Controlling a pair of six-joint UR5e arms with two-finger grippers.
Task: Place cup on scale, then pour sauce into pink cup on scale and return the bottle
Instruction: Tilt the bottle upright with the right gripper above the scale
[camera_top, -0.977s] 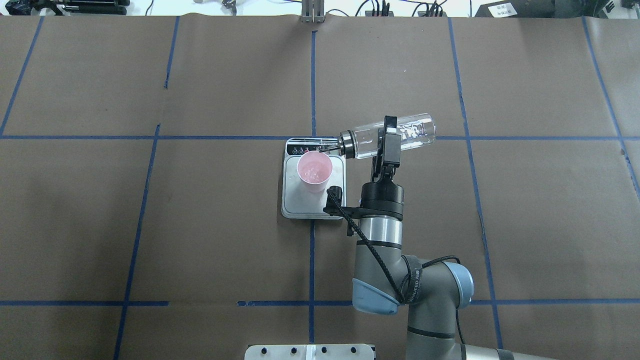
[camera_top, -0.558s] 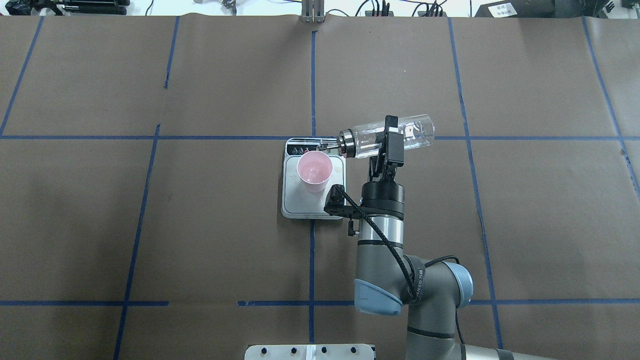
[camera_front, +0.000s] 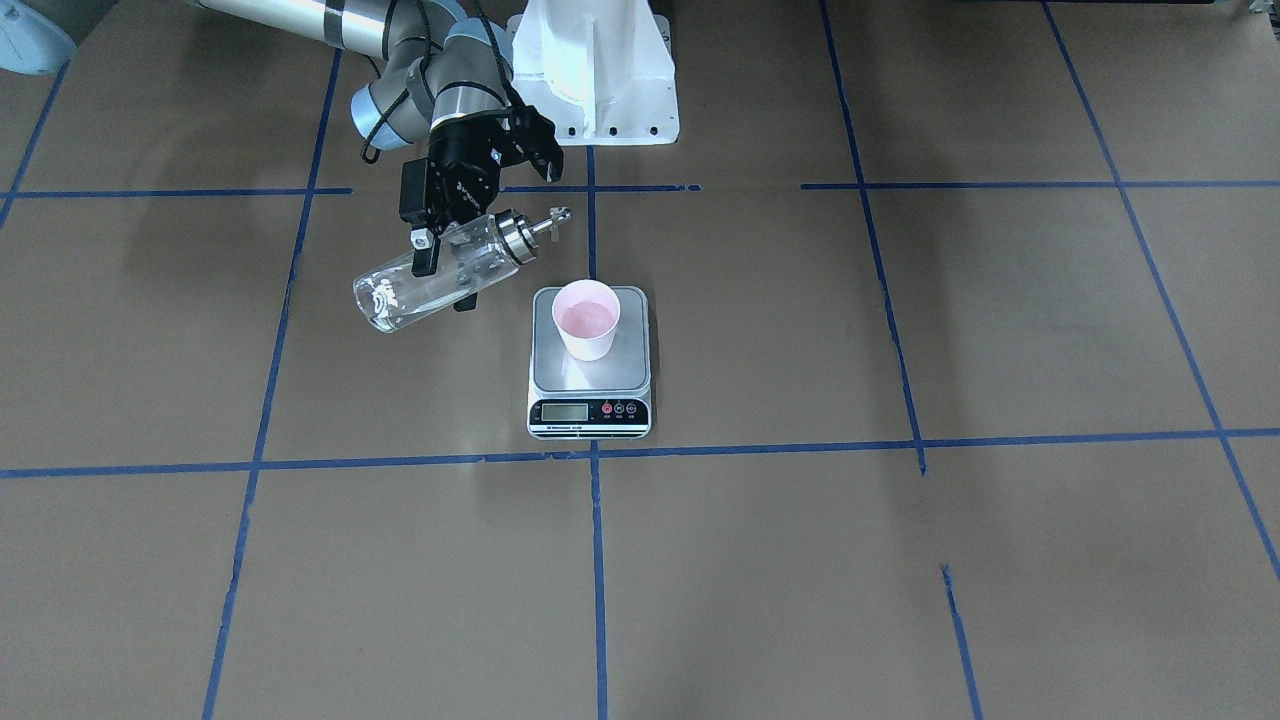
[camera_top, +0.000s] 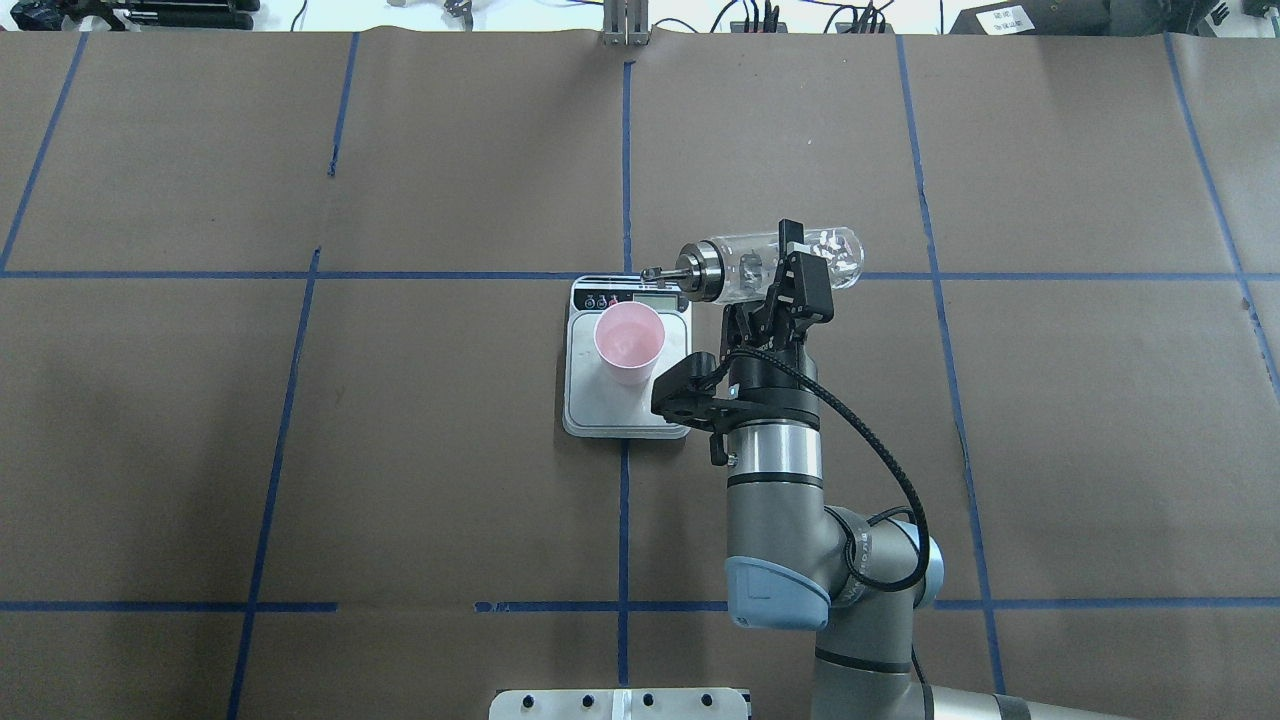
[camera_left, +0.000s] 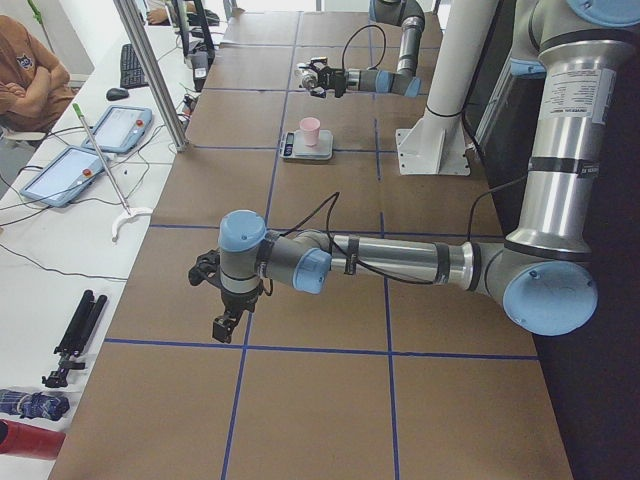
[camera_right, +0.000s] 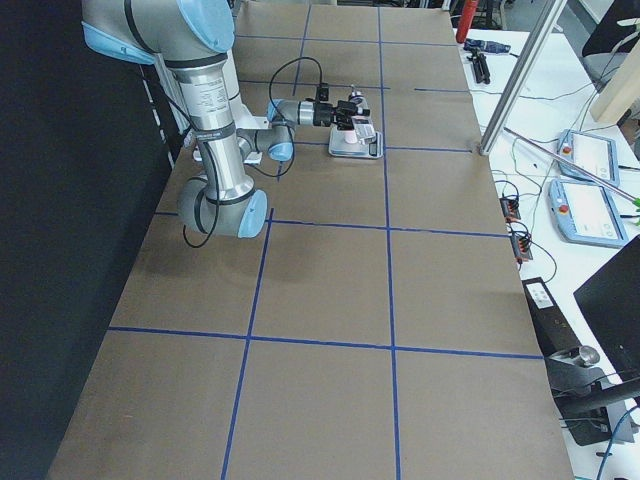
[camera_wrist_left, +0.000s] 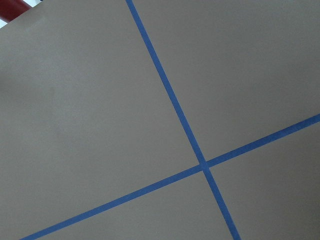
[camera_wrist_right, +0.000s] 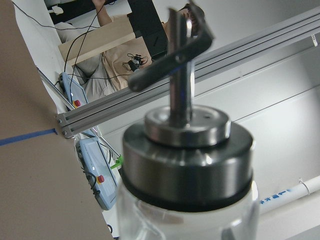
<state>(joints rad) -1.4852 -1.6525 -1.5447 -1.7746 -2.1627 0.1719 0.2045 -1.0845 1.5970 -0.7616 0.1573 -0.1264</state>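
Observation:
The pink cup (camera_top: 628, 340) stands upright on the silver scale (camera_top: 610, 405); it also shows in the front view (camera_front: 587, 318) on the scale (camera_front: 590, 380). My right gripper (camera_top: 790, 275) is shut on the clear glass bottle (camera_top: 765, 262), holding it nearly level in the air beside the scale's display end. Its metal spout (camera_top: 655, 272) points left, over the display strip and off the cup. In the front view the bottle (camera_front: 430, 280) tilts spout-up. The right wrist view shows the collar (camera_wrist_right: 185, 160) close up. The sauce is barely visible. My left gripper (camera_left: 222, 325) hangs far off over bare table; I cannot tell its state.
Brown paper with blue tape lines (camera_top: 625, 150) covers the table. The white robot base (camera_front: 595, 70) stands at the near edge. Operators' tablets and cables (camera_left: 100, 130) lie on a side bench beyond the table.
The right wrist has rotated and the bottle has tipped back toward level. Its spout has moved off the cup's rim toward the display end of the scale.

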